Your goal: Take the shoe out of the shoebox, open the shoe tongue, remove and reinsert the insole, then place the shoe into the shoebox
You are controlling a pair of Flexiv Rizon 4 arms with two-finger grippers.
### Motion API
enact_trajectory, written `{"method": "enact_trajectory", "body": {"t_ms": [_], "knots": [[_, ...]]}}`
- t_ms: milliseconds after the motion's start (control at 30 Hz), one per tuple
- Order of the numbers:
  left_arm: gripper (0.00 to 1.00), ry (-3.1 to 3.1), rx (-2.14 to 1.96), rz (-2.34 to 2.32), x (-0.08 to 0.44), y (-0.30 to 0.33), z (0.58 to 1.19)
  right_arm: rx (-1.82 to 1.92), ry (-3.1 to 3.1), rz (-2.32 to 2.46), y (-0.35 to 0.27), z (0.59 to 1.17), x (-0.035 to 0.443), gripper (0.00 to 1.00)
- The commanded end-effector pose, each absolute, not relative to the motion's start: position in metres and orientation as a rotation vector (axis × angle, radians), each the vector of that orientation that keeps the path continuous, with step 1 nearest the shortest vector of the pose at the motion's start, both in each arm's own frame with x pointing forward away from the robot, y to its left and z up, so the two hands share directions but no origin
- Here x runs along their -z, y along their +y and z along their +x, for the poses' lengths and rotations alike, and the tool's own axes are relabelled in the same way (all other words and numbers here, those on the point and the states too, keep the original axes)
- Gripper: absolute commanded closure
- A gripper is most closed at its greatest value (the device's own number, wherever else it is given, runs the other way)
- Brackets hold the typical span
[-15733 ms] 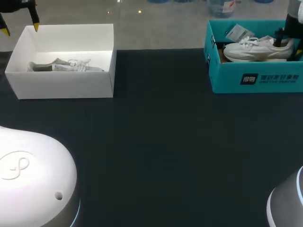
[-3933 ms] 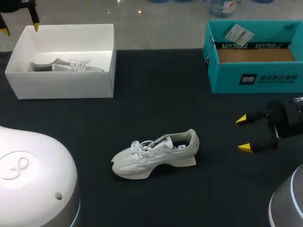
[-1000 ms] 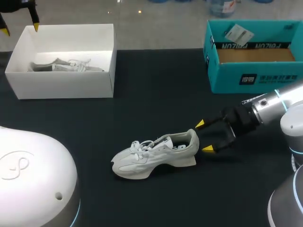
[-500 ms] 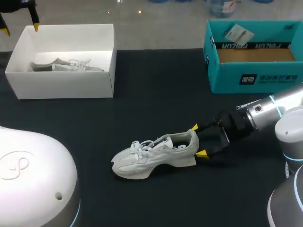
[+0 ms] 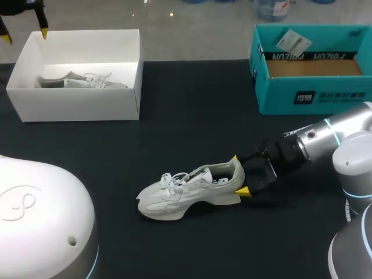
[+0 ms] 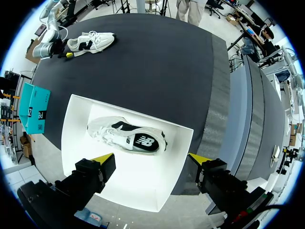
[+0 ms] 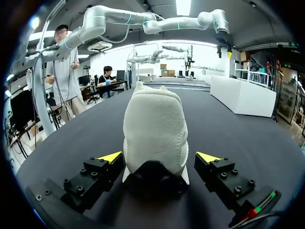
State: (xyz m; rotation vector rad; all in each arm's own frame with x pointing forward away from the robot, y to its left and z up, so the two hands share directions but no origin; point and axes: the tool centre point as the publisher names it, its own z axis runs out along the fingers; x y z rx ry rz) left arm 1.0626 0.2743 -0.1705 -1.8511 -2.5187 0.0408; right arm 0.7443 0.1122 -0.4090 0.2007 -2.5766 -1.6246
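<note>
Edges in from three o'clock with right gripper (image 5: 238,174), fingers wide astride heel of white sneaker (image 5: 186,192); holds left gripper (image 6: 151,158) splayed over white shoebox (image 6: 76,143).

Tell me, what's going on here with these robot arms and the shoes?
A white sneaker stands on the black table, out of the teal shoebox, which holds no shoe. The right gripper is at the sneaker's heel, with an open finger on either side, not gripping. The left gripper hangs open above a white box with a second sneaker inside.
</note>
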Motion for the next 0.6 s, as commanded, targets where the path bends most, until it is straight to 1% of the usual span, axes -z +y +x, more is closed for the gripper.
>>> {"method": "enact_trajectory", "body": {"t_ms": [33, 567, 600], "knots": [[0.0, -2.516, -0.039, -1.85, 0.17, 0.275, 1.063, 1.641, -2.571, 0.198, 0.12, 0.745, 0.42, 0.0], [0.0, -2.516, -0.039, -1.85, 0.17, 0.275, 1.063, 1.672, -2.553, 0.181, 0.143, 0.746, 0.435, 0.0], [0.0, -2.516, -0.039, -1.85, 0.17, 0.275, 1.063, 1.671, -2.565, 0.173, 0.143, 0.746, 0.435, 0.24]]}}
